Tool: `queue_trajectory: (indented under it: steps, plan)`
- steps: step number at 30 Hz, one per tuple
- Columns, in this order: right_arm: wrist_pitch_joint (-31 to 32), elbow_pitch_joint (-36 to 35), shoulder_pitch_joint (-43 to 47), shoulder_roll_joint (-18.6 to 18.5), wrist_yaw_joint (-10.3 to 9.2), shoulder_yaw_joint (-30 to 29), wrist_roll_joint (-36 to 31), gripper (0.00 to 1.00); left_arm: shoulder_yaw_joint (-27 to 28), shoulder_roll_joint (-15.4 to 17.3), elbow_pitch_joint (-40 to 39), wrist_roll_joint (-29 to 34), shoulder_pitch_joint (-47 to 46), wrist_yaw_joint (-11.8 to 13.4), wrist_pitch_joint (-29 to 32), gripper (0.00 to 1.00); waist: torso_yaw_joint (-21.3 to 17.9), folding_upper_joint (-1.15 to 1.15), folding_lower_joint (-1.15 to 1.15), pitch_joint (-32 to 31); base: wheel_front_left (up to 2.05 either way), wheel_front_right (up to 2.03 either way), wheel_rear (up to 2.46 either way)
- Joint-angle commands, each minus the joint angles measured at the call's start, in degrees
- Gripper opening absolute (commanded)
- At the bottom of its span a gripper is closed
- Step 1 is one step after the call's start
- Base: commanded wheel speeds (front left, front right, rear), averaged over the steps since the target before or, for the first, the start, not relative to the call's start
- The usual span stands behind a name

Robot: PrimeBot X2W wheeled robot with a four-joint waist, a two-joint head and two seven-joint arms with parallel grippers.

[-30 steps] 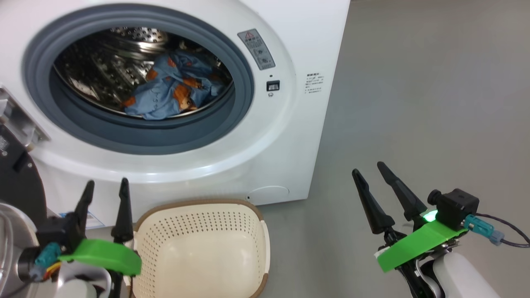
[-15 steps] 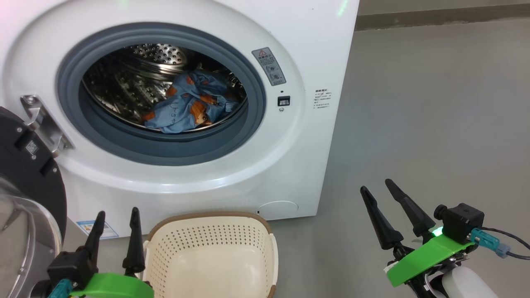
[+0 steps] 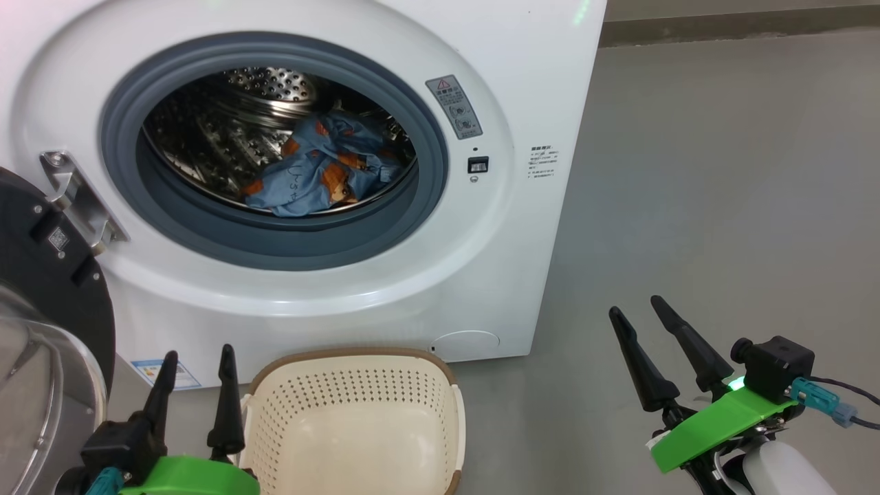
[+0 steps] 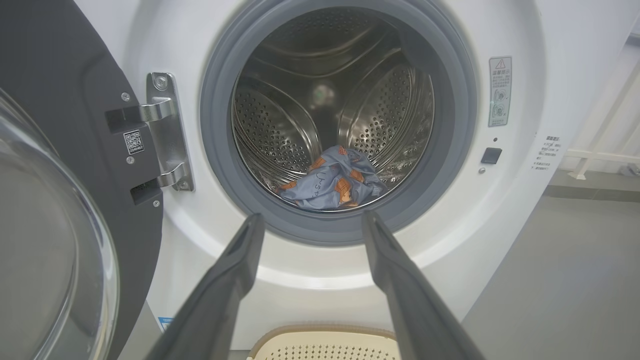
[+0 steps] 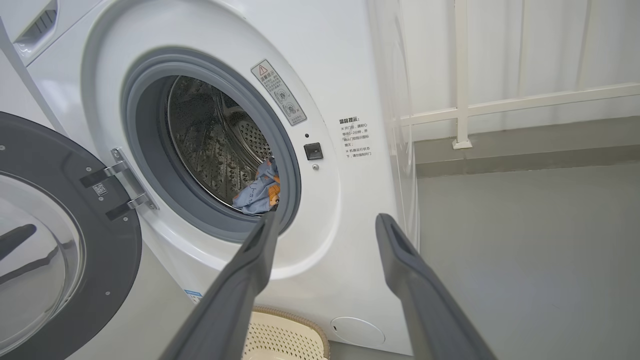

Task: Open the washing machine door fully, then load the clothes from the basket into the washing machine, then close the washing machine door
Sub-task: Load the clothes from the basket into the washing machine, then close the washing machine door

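Note:
The white washing machine [image 3: 522,82] stands ahead with its door [image 3: 41,275] swung wide open to the left on a metal hinge [image 3: 75,199]. Light-blue clothes [image 3: 323,175] with orange figures lie in the steel drum, also clothes [image 4: 332,180] in the left wrist view. The cream basket [image 3: 357,426] sits on the floor below the opening, with nothing visible inside. My left gripper [image 3: 198,361] hangs open just left of the basket, holding nothing. My right gripper [image 3: 636,309] is open over the floor to the right, holding nothing.
Grey floor [image 3: 722,206] stretches right of the machine. A white railing [image 5: 460,100] runs along the back wall. The open door's glass bowl [image 4: 45,260] bulges out near my left arm. A door latch slot [image 3: 478,165] sits right of the opening.
The head camera has tilted up and backed off, so the whole picture has slid down. Both grippers stay open; clothes and basket have not moved.

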Motion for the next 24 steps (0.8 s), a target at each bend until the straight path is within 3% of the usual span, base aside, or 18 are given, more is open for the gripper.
queue_trajectory:
  steps: [1,24]
  plan:
    - [-0.27,-1.05,-0.35,-0.66,0.09,0.56,-0.27,1.0,2.11,0.49,-1.65,0.52,-1.19,-0.22,-0.37,1.0,0.1,0.0,0.0,0.19,0.0,0.0,0.0]
    - [-0.27,-0.63,-1.13,0.01,0.09,-1.37,-3.34,1.0,2.81,-0.02,-1.21,0.82,-2.07,-1.47,-0.37,1.0,0.19,0.0,0.0,0.99,0.0,0.0,0.0]
